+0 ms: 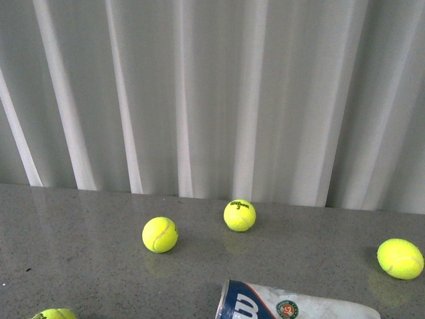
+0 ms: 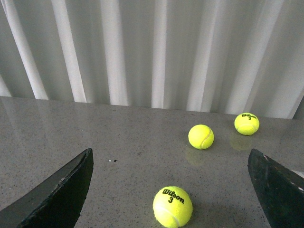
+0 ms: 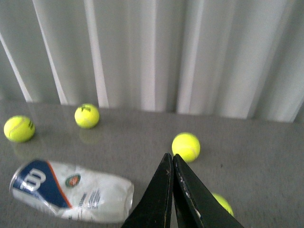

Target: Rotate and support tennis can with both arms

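- Tennis can (image 1: 299, 307) of clear plastic, with a white-blue-orange label and a round red-green logo, is seen lying on its side on the grey speckled surface (image 1: 80, 252). In the front view it lies at the near edge, to the right of the middle.
- No upright position has been reached, and the tennis can is neither gripped nor touched by either arm, so the task is judged to be at its very start.
- The left jaws are held wide apart above the surface. Nothing is clamped between them, and yellow tennis balls are seen lying ahead of them.
- The right jaws are pressed together with nothing held. In the right wrist view their tips are seen near the can's clear end (image 3: 121, 202), but contact cannot be judged.
- Other yellow tennis balls (image 1: 160, 234) are scattered loose around the can, apart from it.
- Everything is left to be done: the can is to be reached, turned, and steadied by both arms.
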Controlling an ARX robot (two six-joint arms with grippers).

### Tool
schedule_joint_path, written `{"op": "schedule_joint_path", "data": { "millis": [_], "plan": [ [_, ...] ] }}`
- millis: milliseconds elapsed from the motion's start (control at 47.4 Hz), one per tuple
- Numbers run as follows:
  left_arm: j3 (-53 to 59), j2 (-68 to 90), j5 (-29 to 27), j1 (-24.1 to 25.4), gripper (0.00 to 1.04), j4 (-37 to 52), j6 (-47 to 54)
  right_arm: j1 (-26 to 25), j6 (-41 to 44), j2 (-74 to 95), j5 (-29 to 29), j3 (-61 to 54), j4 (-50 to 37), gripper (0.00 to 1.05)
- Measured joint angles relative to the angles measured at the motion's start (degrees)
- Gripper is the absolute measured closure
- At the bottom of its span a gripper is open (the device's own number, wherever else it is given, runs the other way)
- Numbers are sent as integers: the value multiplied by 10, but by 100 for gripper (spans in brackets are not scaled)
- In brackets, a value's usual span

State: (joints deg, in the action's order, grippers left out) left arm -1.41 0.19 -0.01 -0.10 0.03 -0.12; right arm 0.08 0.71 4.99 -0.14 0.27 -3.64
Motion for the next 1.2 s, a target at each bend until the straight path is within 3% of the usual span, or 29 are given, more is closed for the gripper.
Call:
{"op": "schedule_joint_path", "data": {
  "millis": [63, 485, 801, 844, 907, 949, 1033, 1075, 1118, 1202],
  "plan": [
    [0, 0, 0, 0, 7, 0, 0, 0, 0, -30, 0, 0, 32, 101],
    [0, -1, 0, 0, 7, 0, 0, 0, 0, -47, 0, 0, 35, 101],
    [0, 0, -1, 0, 7, 0, 0, 0, 0, -47, 1, 0, 36, 48],
    [-11, 18, -70, -21, 7, -31, -21, 0, 0, -47, 0, 0, 36, 41],
    [-57, 127, -238, -89, 7, -47, -72, 0, 0, -47, 1, 0, 36, 27],
    [-76, 176, -268, -100, 7, -18, -77, 0, 0, -48, 1, 0, 36, 22],
    [-160, 352, -238, -102, 7, 133, -66, 0, -1, -48, 0, 0, 36, 5],
    [-222, 456, -213, -101, 7, 198, -53, 0, -1, -48, 0, 0, 36, 7],
    [-277, 542, -199, -107, 7, 225, -30, 0, -1, -48, 1, 0, 36, 7],
    [-363, 657, -140, -118, 7, 187, -33, 0, -1, -48, 1, 0, 36, 7]
  ]
}}
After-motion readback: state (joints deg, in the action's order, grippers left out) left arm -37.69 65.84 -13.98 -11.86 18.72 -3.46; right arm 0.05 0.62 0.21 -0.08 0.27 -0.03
